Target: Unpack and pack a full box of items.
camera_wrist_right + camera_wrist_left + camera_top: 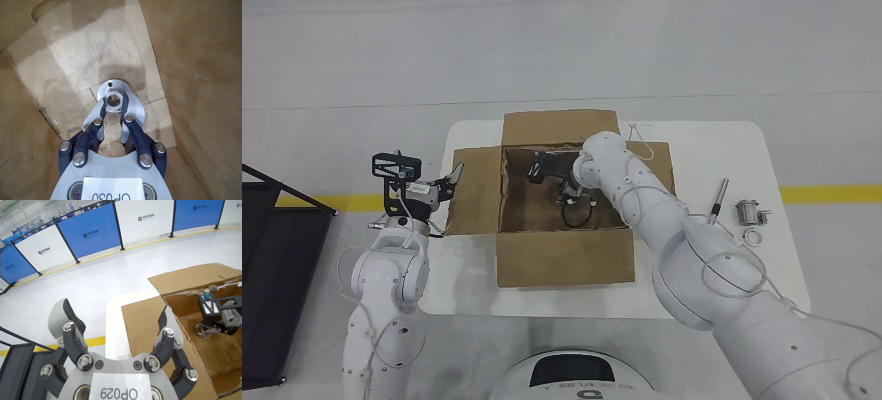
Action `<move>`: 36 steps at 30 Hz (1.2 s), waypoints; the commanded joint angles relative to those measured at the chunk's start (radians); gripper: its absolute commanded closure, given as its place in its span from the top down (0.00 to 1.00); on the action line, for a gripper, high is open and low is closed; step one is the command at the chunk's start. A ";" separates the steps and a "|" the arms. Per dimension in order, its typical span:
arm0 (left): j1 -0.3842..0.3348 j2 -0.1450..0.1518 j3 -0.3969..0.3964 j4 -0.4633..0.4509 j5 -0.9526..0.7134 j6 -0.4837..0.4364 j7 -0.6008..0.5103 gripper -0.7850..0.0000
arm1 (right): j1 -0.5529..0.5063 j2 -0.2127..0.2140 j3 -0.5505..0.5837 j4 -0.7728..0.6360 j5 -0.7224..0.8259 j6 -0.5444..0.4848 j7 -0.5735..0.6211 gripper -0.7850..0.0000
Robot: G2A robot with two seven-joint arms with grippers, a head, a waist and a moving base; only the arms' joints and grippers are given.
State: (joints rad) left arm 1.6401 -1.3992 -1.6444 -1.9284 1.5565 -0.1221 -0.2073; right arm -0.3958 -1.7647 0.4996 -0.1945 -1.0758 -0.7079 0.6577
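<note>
Steel flange (113, 86), likely heavy, stiff, slick; right hand (114, 100) grasps its hub between fingertips, inside box (189, 56); left hand (115, 308) released.

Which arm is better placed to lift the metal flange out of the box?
Right: the right gripper is inside the box, fingers clasping the flange hub; the left gripper hangs open outside it.

Top cam looks down from high on the open brown cardboard box (562, 260). Left wrist cam sits outside, looking across into it; right wrist cam's inside, close to its floor. All share that interior.
</note>
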 commanded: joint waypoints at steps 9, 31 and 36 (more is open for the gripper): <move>0.000 0.000 0.000 0.000 0.000 0.000 0.000 1.00 | 0.026 0.025 0.001 0.013 -0.032 -0.080 -0.100 0.00; 0.000 0.000 0.000 0.000 0.000 0.000 0.000 1.00 | -0.019 0.061 0.001 -0.070 -0.088 -0.045 -0.228 0.30; 0.000 0.000 0.000 0.000 0.000 0.000 0.000 1.00 | -0.025 0.055 0.002 -0.053 -0.091 -0.026 -0.232 0.41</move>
State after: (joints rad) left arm 1.6401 -1.3992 -1.6444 -1.9284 1.5565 -0.1221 -0.2073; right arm -0.4199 -1.7078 0.5011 -0.2509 -1.1678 -0.7361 0.4237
